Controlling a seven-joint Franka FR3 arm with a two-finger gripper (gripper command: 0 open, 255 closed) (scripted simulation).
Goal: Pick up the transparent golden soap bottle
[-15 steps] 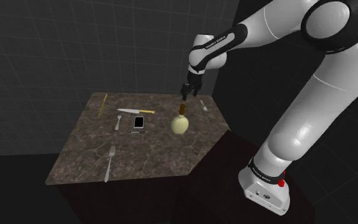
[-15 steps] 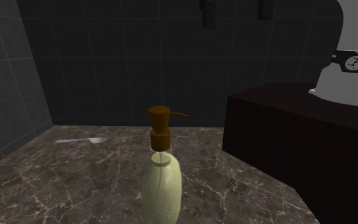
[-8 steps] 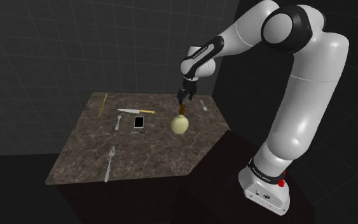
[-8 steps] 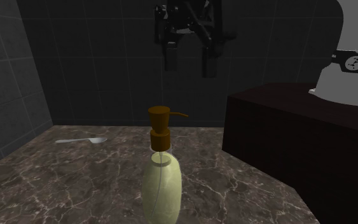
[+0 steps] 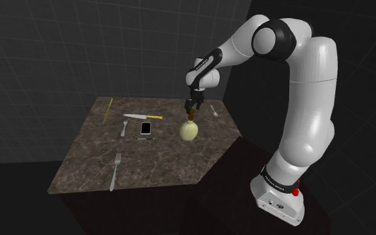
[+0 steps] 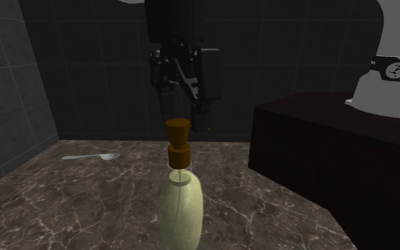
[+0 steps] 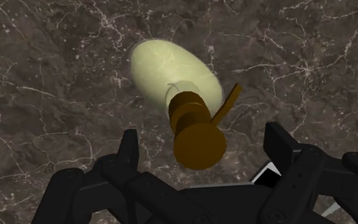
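Observation:
The soap bottle (image 5: 190, 130) stands upright on the dark marble table (image 5: 153, 160); its body is pale yellow-green and see-through (image 6: 181, 209), topped by a brown pump (image 6: 178, 138). My black gripper (image 5: 192, 107) hangs straight over the pump, its fingers apart. In the second exterior view the gripper (image 6: 187, 122) reaches down to the pump's level, with one finger beside the nozzle. The wrist view has the brown pump head (image 7: 199, 145) between my two fingertips (image 7: 129, 147), neither touching it, and the bottle body (image 7: 171, 75) beyond.
Toward the shoulder view's left lie a knife (image 5: 141, 116), a phone (image 5: 145, 127), a small spoon (image 5: 123, 128), a large fork (image 5: 115, 170) and a thin yellow stick (image 5: 109, 111). A spoon (image 5: 214, 111) lies behind the bottle. My dark stand (image 6: 333, 156) borders the table.
The gripper has come down from well above the bottle to just around the pump head, shifting slightly toward the second exterior view's left. Its fingers stay apart; the bottle has not moved.

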